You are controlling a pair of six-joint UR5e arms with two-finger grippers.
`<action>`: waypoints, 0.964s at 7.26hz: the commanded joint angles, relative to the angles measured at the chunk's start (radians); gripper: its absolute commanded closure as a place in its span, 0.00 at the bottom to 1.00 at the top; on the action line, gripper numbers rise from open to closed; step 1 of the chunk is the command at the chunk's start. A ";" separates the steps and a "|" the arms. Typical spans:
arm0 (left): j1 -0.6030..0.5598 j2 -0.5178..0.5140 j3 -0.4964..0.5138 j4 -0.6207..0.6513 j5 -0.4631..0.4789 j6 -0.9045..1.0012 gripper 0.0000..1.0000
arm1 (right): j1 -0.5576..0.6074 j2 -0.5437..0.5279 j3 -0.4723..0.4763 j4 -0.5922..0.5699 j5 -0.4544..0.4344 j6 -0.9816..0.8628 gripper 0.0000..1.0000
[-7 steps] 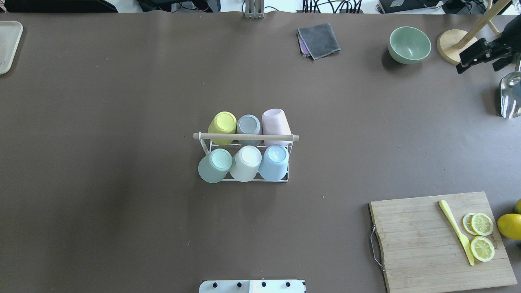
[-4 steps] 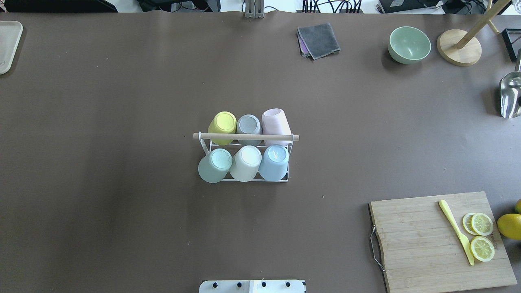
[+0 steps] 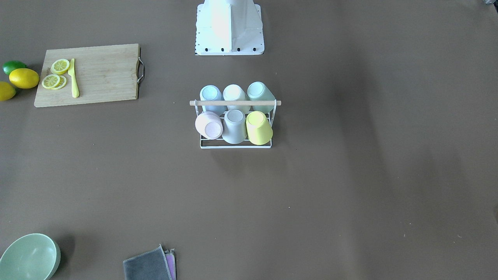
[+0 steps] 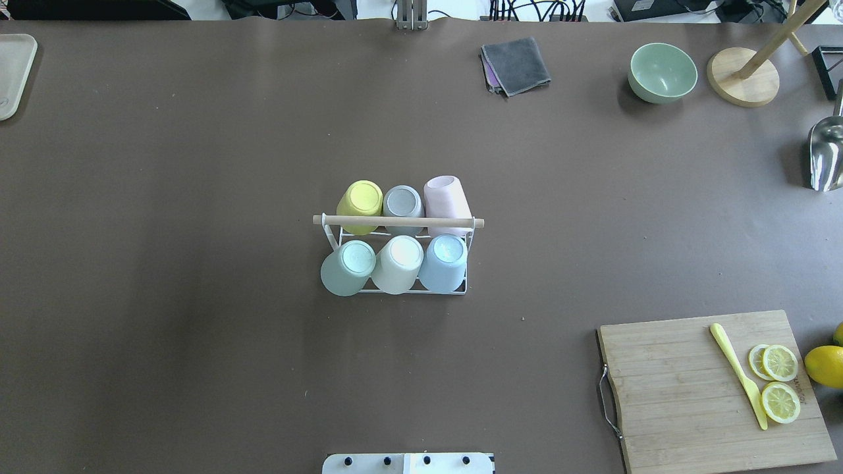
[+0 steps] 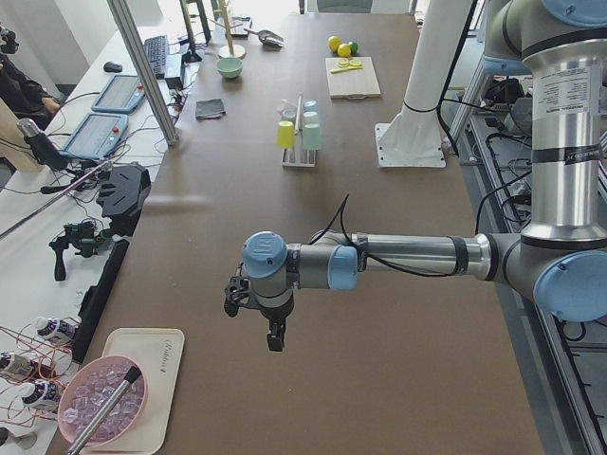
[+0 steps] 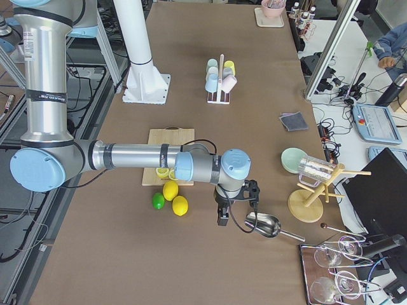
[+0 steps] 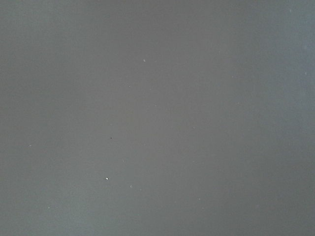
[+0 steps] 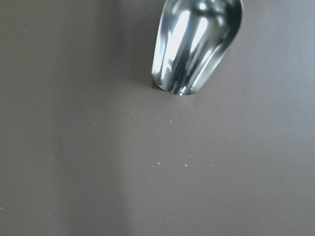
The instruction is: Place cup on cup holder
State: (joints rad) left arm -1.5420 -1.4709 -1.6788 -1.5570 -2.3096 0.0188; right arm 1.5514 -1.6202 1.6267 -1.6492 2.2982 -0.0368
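Six cups sit on the cup holder at mid-table, and my two grippers are out at the table's ends.

Nearest me, on my right, a wooden cutting board (image 4: 711,388) carries lemon slices and a yellow knife. My right gripper (image 6: 222,217) hangs over the table just beside a metal scoop (image 8: 197,44). My left gripper (image 5: 274,339) points down over bare table at the opposite end. Both appear only in side views, so I cannot tell whether either pair of fingers is spread or closed. Farther out, at mid-table, the cup holder (image 3: 235,147) carries six upturned cups. A green cup (image 4: 348,266), a white cup (image 4: 398,263) and a blue cup (image 4: 444,262) are in the row nearer me. A yellow cup (image 4: 360,205), a grey cup (image 4: 402,203) and a pink cup (image 4: 445,197) stand beyond the wooden rod (image 4: 398,221). At the far edge lie a folded grey cloth (image 4: 517,64) and a green bowl (image 4: 662,72).
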 commanded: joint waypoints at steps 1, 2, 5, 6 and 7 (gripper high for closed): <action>-0.003 0.003 0.002 0.005 -0.042 0.001 0.02 | 0.022 -0.001 -0.025 0.000 -0.003 -0.020 0.00; -0.003 0.003 0.002 0.006 -0.040 0.001 0.02 | 0.025 -0.003 -0.028 0.000 -0.006 -0.020 0.00; -0.003 0.003 0.002 0.006 -0.036 0.003 0.02 | 0.033 -0.003 -0.028 -0.001 -0.003 -0.018 0.00; -0.003 0.003 0.002 0.006 -0.034 0.003 0.02 | 0.033 -0.003 -0.028 -0.001 -0.003 -0.018 0.00; -0.003 0.003 0.002 0.006 -0.034 0.003 0.02 | 0.033 -0.004 -0.028 0.000 -0.002 -0.018 0.00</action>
State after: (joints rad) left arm -1.5447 -1.4680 -1.6766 -1.5509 -2.3448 0.0215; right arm 1.5842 -1.6234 1.5985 -1.6500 2.2951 -0.0552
